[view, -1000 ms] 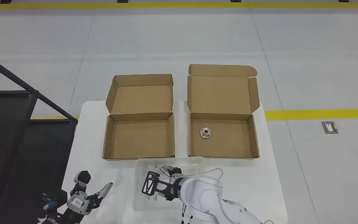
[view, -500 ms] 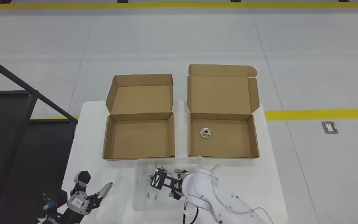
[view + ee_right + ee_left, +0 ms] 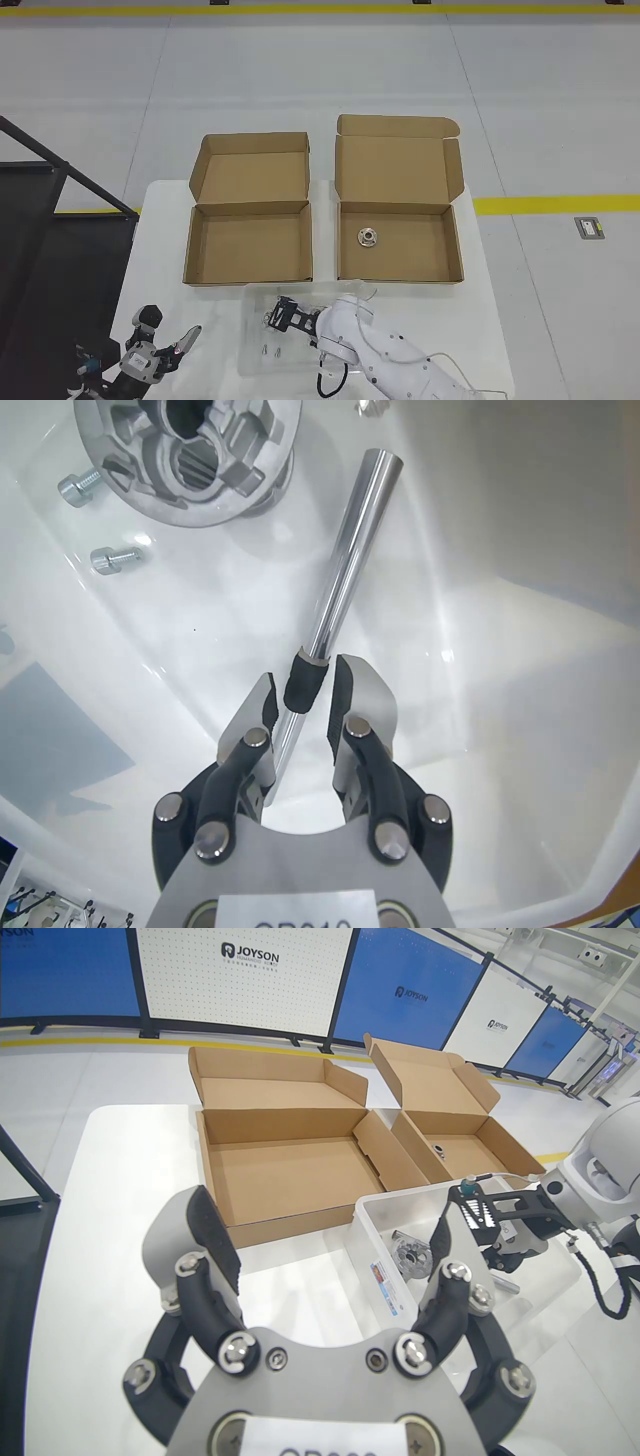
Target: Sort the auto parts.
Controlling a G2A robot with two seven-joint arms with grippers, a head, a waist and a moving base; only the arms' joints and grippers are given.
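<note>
straddling entry, right pincer (image 3: 306, 667): down inside the clear bin (image 3: 500, 650), jaws parted, not yet clamped, one pad on each side of the chrome rod (image 3: 350, 545) at its black band (image 3: 304, 685). a sliver of gap shows on both sides.

- risk one: the band sits around the middle of the rod, so a good length hangs out beyond the pads both ways. lifted from here, i'd expect either end to droop or swing.
- risk two: the rod runs at a slant between the pads. closing could twist it or squirt it out, polished metal being slippery.
- risk three: the rod's far end lies just beside the finned hub (image 3: 190, 460). a swing may knock it, or scatter the two loose bolts (image 3: 80, 487) close by.
- risk four: a tilted rod may catch the bin wall on the way up and drag the light bin across the worktop (image 3: 160, 230).

farther out: two open cardboard boxes beyond the bin. the left box (image 3: 247, 245) holds nothing that i can see, the right box (image 3: 400, 243) holds one small flanged part (image 3: 367, 237). which box the rod belongs in cannot be told.

left pincer (image 3: 325, 1223): jaws wide apart, holding nothing, at the worktop's near corner, well apart from the bin.
</note>
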